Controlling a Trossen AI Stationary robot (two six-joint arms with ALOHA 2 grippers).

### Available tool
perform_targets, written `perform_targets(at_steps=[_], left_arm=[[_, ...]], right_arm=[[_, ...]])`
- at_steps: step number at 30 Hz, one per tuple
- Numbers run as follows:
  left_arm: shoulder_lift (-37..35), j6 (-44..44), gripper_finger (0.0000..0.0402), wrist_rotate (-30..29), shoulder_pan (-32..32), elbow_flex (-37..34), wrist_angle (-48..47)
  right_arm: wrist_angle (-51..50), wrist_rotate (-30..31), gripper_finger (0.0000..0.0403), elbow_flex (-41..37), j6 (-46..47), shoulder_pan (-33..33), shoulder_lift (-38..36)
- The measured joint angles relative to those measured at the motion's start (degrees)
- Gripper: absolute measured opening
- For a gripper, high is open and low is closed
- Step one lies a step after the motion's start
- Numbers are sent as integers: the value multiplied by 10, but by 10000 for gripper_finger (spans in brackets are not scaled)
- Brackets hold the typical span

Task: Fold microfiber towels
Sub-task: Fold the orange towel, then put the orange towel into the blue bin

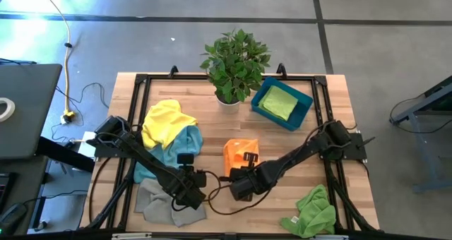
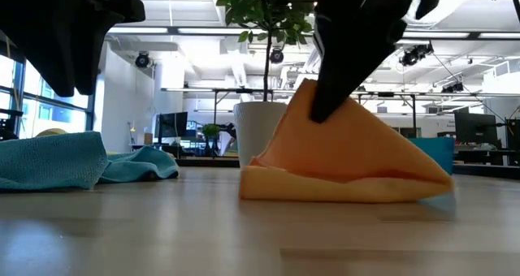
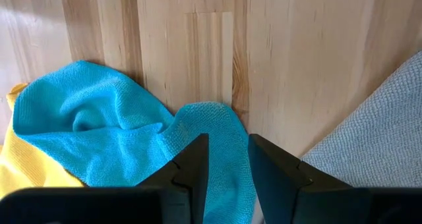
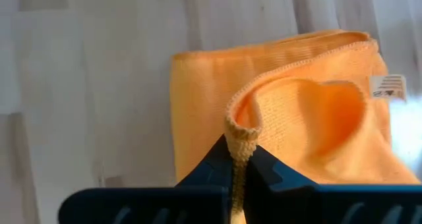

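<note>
Mid-table, right gripper (image 4: 237, 163) pinched on orange towel (image 4: 277, 105) hem; thin bite, may slip mid-fold; left gripper (image 3: 227, 161) narrowly parted, empty.

Bare wooden table (image 1: 212, 123) lay open across the middle of the overhead frame, between the yellow towel (image 1: 167, 120) at left and the teal bin (image 1: 281, 104) at upper right. The potted plant (image 1: 234, 62) blocked the top centre. Both arms crossed the lower centre, crowding the orange towel (image 1: 239, 154) there.
</note>
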Motion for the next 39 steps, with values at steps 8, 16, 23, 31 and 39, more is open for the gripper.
perform_targets(at_steps=[8,16,23,31,39], left_arm=[[0,0,99,0,-2,0,0],[0,-1,99,1,-8,0,0],[0,-1,99,2,-9,0,0],[0,-15,99,2,-9,0,20],[0,9,99,0,-15,-2,98]], right_arm=[[19,63,0,-1,-11,-2,-13],[94,-26,6,-7,-39,-8,20],[103,-37,84,-6,-43,-8,25],[-1,-82,148,39,-47,3,23],[9,-16,135,2,-79,64,17]])
